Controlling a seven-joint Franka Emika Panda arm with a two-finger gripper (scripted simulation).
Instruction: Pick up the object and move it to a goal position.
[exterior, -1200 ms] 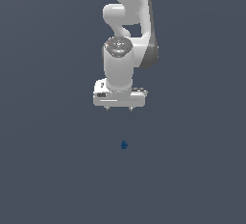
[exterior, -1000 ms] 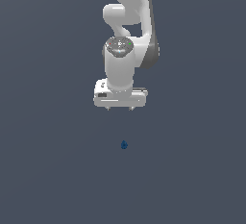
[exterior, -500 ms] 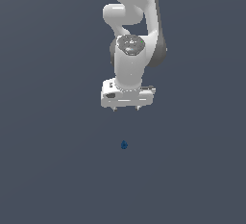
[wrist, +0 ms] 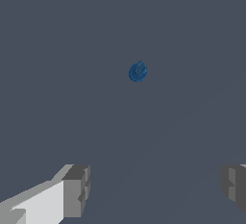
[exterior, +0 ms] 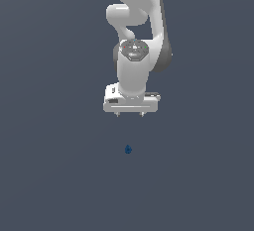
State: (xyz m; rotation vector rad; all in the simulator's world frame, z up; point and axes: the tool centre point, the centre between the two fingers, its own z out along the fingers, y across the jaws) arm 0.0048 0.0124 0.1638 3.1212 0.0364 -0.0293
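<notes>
The object (exterior: 128, 149) is a tiny dark blue lump lying on the grey floor, nearer the camera than the arm in the exterior view. It also shows in the wrist view (wrist: 138, 71), ahead of the fingers. My white gripper (exterior: 130, 114) hangs well above the floor, pointing down, short of the object. Its jaws stand wide apart and empty. One grey fingertip (wrist: 77, 191) and the other (wrist: 234, 183) frame the wrist view, with bare floor between them.
A plain dark grey floor (exterior: 59, 175) fills both views. The white arm (exterior: 136, 22) rises behind the gripper.
The gripper has shifted a little to the exterior view's right and slightly lower, closer to the object. The wrist has turned. The object has not moved.
</notes>
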